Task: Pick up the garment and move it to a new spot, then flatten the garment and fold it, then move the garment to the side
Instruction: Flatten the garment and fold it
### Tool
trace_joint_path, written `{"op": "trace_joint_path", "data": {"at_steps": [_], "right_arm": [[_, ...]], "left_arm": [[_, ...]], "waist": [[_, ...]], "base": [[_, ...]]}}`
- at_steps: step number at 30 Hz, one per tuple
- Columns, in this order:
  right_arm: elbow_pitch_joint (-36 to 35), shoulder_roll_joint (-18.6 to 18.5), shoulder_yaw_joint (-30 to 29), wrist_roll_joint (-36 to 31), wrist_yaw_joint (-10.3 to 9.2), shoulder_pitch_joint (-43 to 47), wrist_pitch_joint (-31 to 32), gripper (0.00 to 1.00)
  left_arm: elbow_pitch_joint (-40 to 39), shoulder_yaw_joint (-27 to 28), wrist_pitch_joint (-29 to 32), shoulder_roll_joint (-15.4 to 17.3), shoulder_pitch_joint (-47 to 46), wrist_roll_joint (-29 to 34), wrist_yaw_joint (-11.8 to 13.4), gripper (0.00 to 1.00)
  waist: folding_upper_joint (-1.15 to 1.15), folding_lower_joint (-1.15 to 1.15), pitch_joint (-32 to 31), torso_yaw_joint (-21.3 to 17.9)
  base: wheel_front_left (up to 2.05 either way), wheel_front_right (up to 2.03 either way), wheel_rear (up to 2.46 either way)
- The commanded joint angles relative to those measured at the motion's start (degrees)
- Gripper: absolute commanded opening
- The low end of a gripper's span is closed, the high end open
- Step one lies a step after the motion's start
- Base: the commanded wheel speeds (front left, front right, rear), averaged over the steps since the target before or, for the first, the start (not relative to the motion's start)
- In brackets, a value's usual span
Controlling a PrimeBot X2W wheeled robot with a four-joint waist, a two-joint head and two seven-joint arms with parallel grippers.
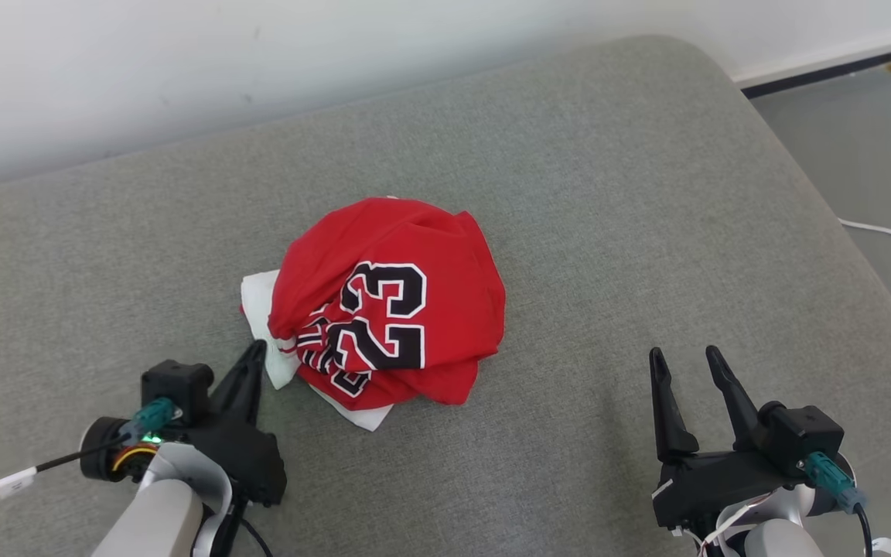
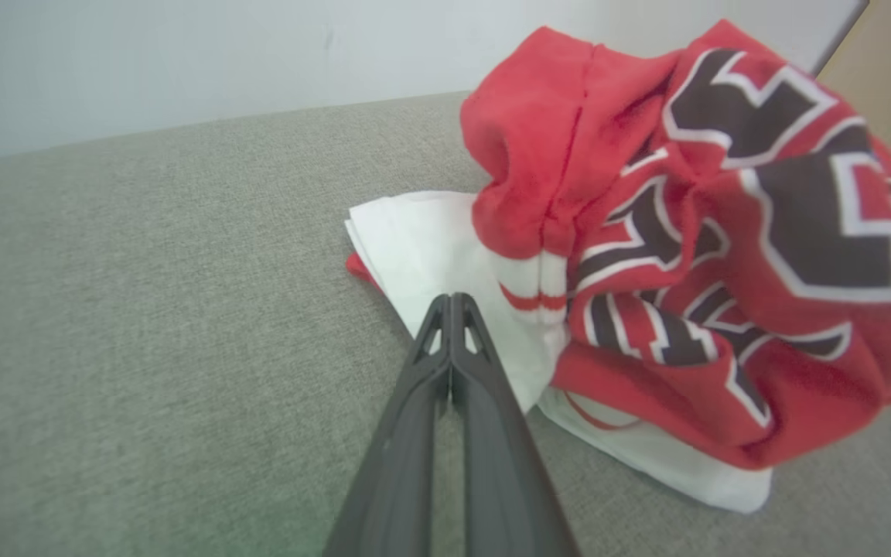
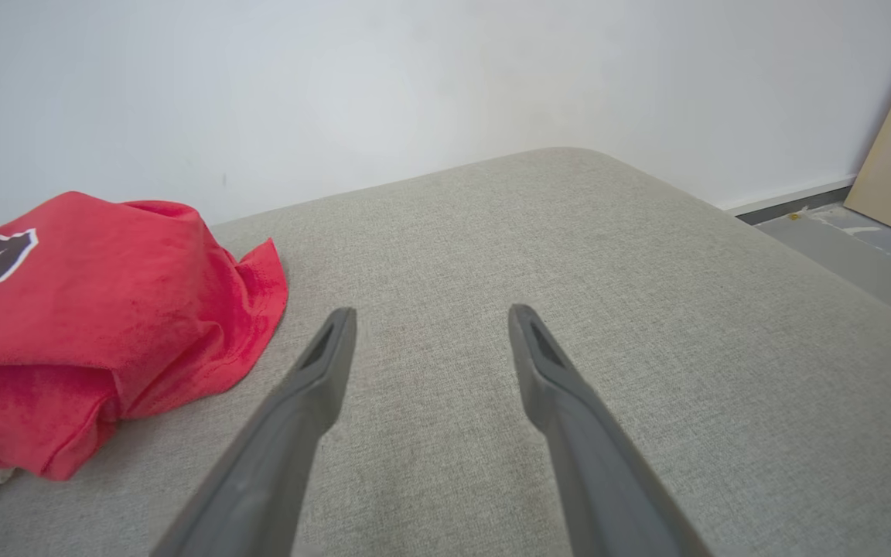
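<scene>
On the grey cushion (image 1: pixel 608 193), midway, lies the crumpled red garment (image 1: pixel 387 302). Our left fingers (image 1: pixel 254 360) are pressed together at its white near-left edge; our right fingers (image 1: pixel 666 398) stand wide, well apart on the right.

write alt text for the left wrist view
A crumpled red jersey with black, white-edged numbers lies on a grey cushion. The left gripper, closed, has its tips at the jersey's white layer; whether it pinches cloth is unclear.

I find the crumpled red-and-white cloth jersey (image 1: pixel 391 302) lying mid-seat on the grey woven-fabric cushion (image 1: pixel 608 193). The left gripper (image 1: pixel 257 350) is at the jersey's near-left edge, and the right gripper (image 1: pixel 684 354) is well apart to its right.
</scene>
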Motion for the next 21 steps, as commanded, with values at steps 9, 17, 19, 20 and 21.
{"op": "trace_joint_path", "data": {"at_steps": [9,17,19,20,21], "right_arm": [[-0.37,0.11,-0.36,0.35,-0.13,1.72,0.09,1.0],[-0.09,0.1,0.43,1.04,-0.13,0.77,-0.36,1.0],[0.02,0.11,0.69,1.14,-0.13,0.39,-0.48,1.0],[0.06,0.11,0.63,1.23,-0.13,0.25,-0.57,1.0],[0.11,0.11,0.83,1.26,-0.13,0.04,-0.57,1.0]], "left_arm": [[-9.27,-1.2,1.7,2.98,4.83,1.28,2.26,1.0],[-16.02,-2.18,5.52,4.54,7.4,1.44,3.94,1.0],[-15.86,-2.57,6.38,4.82,7.68,1.56,4.14,1.0],[-15.39,-2.5,6.43,4.72,7.59,1.27,4.17,1.0],[-14.84,-2.42,6.34,5.1,7.23,1.57,4.36,1.0]], "waist": [[-0.01,0.0,-1.41,1.68],[-0.01,0.0,0.08,0.89],[-0.01,0.0,0.89,-0.05],[-0.01,0.0,1.17,-0.39],[-0.01,0.0,1.52,-0.85]], "base": [[0.0,0.0,0.0],[0.0,0.0,0.0],[0.0,0.0,0.0],[0.0,0.0,0.0],[0.0,0.0,0.0]]}}
